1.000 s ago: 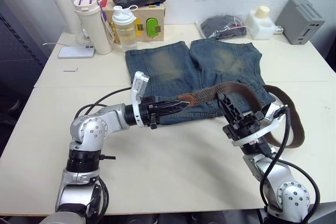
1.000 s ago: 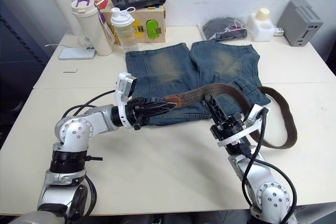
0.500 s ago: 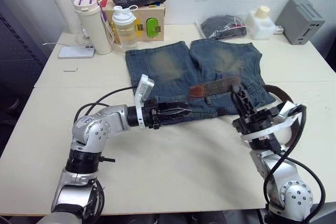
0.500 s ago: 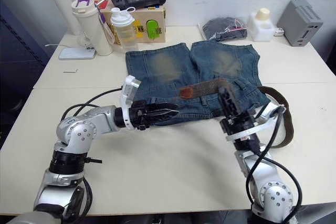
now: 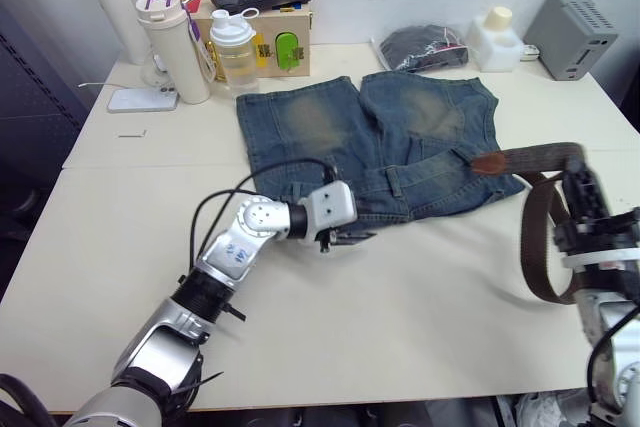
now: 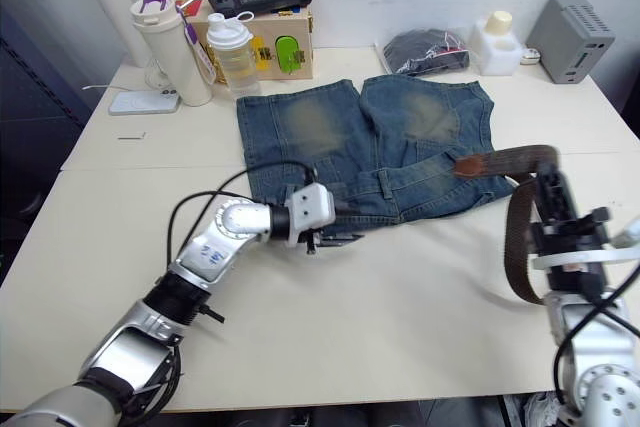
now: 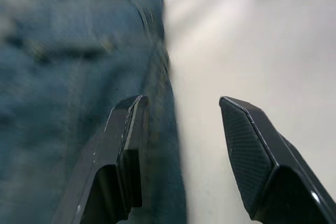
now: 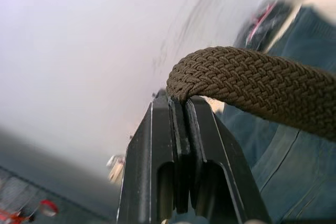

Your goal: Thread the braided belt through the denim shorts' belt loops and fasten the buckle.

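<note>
Right wrist view: braided belt (image 8: pixel 252 80) pinched in clenched right gripper (image 8: pixel 178 100), above denim shorts (image 8: pixel 294 145).

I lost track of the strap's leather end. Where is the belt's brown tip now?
In the left eye view, the brown tip hangs over the denim shorts' right edge, while the right gripper holds the braided belt beyond it.

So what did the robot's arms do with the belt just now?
The right gripper, shut on the braided belt, swung out to the robot's right, pulling the belt's leather tip across the denim shorts. The left gripper let go of the tip and now sits open at the waistband. The shorts stayed put.
</note>
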